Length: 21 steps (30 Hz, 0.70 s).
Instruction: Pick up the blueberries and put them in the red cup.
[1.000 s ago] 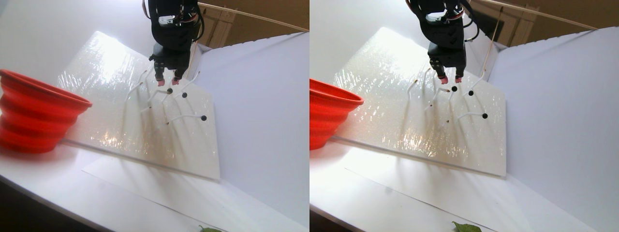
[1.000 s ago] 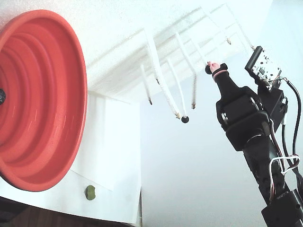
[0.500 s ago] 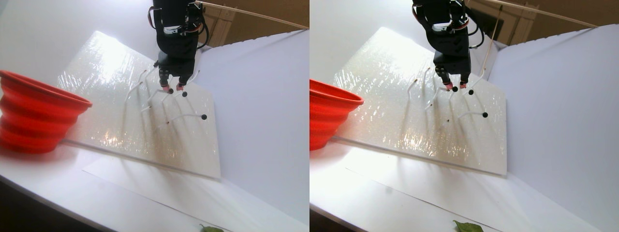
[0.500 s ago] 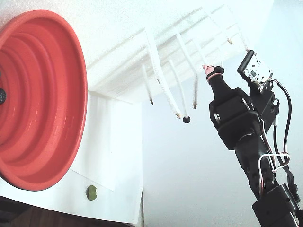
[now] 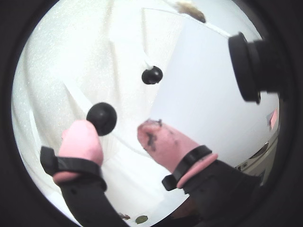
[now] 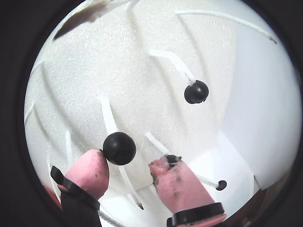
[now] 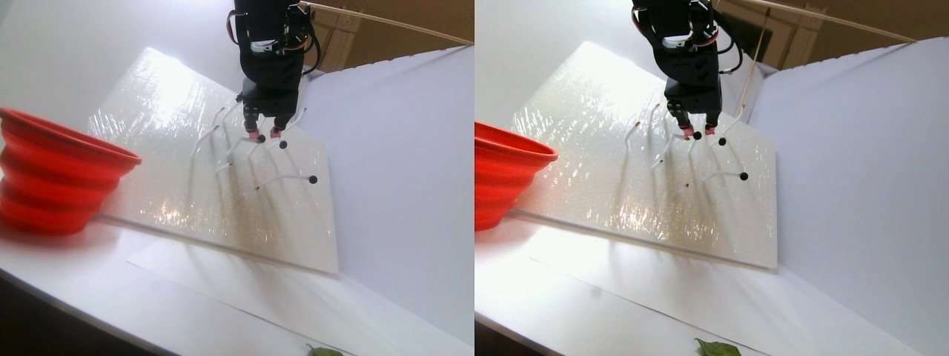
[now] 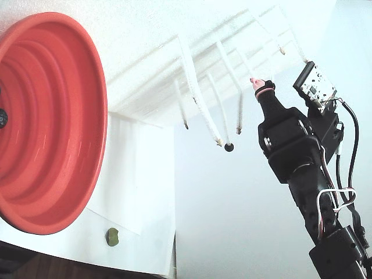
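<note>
The blueberries [image 6: 119, 148] are seen as glossy black-blue. The red cup [image 8: 52, 122] is coloured red-orange, with concentric stepped rings inside. The end effector [image 5: 120, 135] is black, its fingertips [image 5: 81, 140] covered in pink, dark-smudged. The board [image 7: 185, 89] is glittery white. A green lump [image 8: 112, 236] is shown on white paper [image 8: 139, 192].

Two close wrist fisheyes, low side stereo pair, overhead fixed view.

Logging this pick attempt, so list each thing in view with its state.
claw: open, pink tips either side of a berry
nearest blueberry: on its white stem, touching the left fingertip
second blueberry: on its stem, untouched
red cup: upright on the table, one dark ball inside at the picture's edge
</note>
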Motion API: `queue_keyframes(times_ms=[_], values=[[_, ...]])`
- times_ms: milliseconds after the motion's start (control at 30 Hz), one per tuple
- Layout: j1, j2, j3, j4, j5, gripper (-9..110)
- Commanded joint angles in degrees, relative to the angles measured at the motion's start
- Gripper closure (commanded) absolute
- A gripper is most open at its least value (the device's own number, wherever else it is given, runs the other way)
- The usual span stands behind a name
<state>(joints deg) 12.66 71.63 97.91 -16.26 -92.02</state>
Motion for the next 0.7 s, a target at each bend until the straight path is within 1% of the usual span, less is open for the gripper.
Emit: queue_keyframes(times_ms=[0,300,667], values=[[0.79,1.32,-7.47,-1.76,1.23,83],[-0.53,1.14,-8.26,-1.76,3.25,83],[-0.44,0.53,-9.49,-1.76,3.16,83]])
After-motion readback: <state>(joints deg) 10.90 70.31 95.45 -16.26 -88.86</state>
